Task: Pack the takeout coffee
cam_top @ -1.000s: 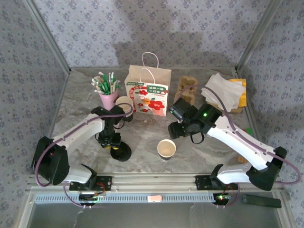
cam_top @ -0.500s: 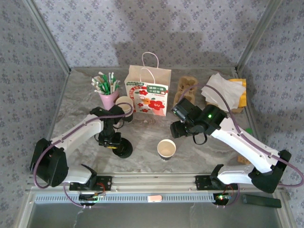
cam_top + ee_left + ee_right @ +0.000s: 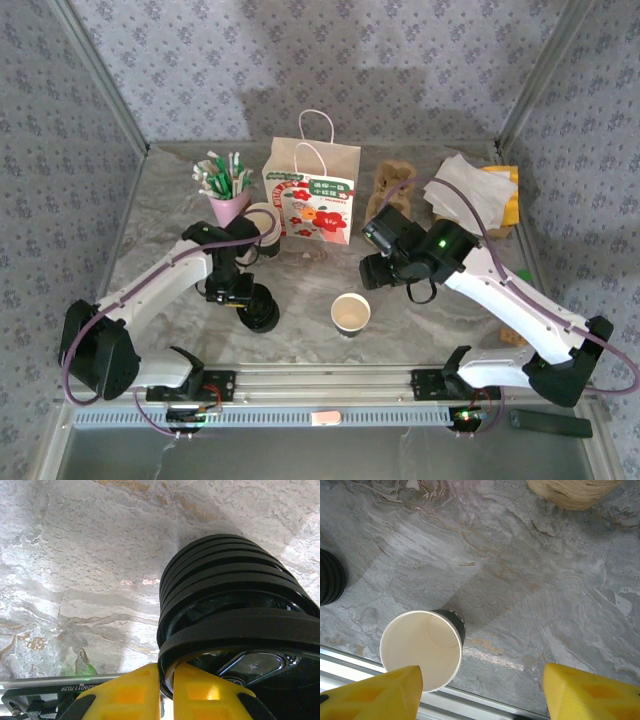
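- The left end effector (image 3: 167, 690) is closed, pinching the rim of the top black lid (image 3: 240, 630) on the lid stack (image 3: 215, 565).
- The right end effector (image 3: 482, 692) hangs open.
- The paper cup (image 3: 420, 647), lidless, stands upright near the front edge of the table (image 3: 530, 570).

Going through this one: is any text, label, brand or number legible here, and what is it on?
"266017039", upside down, best reading: on the dark bar at the bottom edge of the left wrist view.
Green characters on the printed panel of the paper bag: too small to read.
Nothing else is legible.
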Robot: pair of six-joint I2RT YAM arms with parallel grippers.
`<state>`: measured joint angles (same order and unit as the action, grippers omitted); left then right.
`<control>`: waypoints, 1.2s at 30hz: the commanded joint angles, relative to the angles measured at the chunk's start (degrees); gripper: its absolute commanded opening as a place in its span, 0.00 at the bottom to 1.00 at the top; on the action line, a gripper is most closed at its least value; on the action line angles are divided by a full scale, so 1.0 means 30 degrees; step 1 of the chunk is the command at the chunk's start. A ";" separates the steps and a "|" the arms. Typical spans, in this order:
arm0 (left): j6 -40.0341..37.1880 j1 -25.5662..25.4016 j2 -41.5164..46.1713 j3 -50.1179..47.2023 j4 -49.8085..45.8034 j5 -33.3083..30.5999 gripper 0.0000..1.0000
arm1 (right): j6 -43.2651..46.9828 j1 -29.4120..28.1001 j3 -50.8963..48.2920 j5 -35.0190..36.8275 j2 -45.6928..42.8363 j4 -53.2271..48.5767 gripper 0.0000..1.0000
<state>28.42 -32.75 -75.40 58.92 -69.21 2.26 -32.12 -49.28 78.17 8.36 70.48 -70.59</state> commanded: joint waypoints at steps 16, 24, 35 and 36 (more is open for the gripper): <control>-0.1873 0.1659 0.0431 0.3072 -0.1110 0.3585 0.08 | 0.2852 0.1992 0.1415 -0.5273 -0.1621 0.4207 0.72; -0.1279 0.1724 -0.0144 0.5102 0.0072 0.8081 0.07 | 0.4914 0.3532 -0.1131 -0.8007 -0.4539 0.9341 0.76; 0.1327 0.1719 -0.0733 0.7386 0.3091 1.4264 0.07 | 0.1844 0.8421 -0.1365 -1.7936 -0.4197 1.0900 0.83; 0.1824 0.1724 -0.0828 0.7637 0.3478 1.4712 0.07 | 0.0758 0.9107 -0.1691 -1.9262 -0.3949 1.1862 0.82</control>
<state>29.52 -27.75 -77.25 78.65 -63.05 38.68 -22.41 -25.74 73.71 -34.22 56.51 -40.38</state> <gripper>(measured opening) 0.075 0.829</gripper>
